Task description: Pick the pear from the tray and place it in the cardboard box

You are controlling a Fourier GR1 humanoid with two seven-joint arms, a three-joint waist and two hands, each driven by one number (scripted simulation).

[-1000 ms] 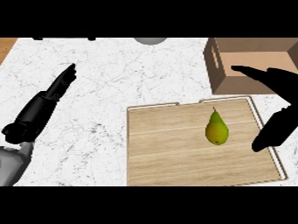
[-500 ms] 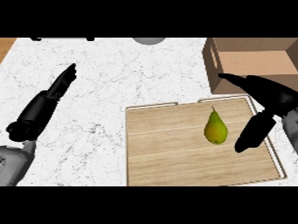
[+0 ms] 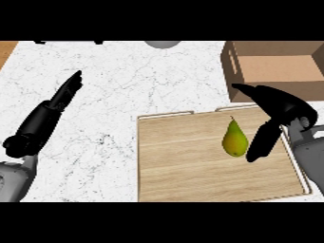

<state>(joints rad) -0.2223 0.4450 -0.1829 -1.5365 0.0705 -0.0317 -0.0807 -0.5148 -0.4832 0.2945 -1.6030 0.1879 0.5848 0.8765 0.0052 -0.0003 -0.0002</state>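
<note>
Hand on the left point(image 3: 52, 104): hovering above the marble counter point(image 3: 122, 71) at nine o'clock of the view, spread flat with fingers straight and together, pointing toward one o'clock, holding nothing, sitting well apart from the wooden tray point(image 3: 185, 175). Lying further right, on the tray's right half: pear point(image 3: 235, 140), long axis running twelve to six, stem aiming at twelve, fat end toward six. Hovering just beside it at three o'clock: right hand point(image 3: 287, 109), spread wide, fingers stretching toward ten o'clock above the stem, thumb hanging toward seven along the fruit's right flank, gripping nothing yet; touching or just clear, impossible to tell. Sitting off the tray's far right corner, at one o'clock from the fruit: cardboard box point(image 3: 231, 71), top open. Judging by this layout, looking like a job for the right hand, being far nearer; probably calling for a pinch across the short axis, nine to three, then carrying toward one o'clock, minding the box's near wall on the way.
</note>
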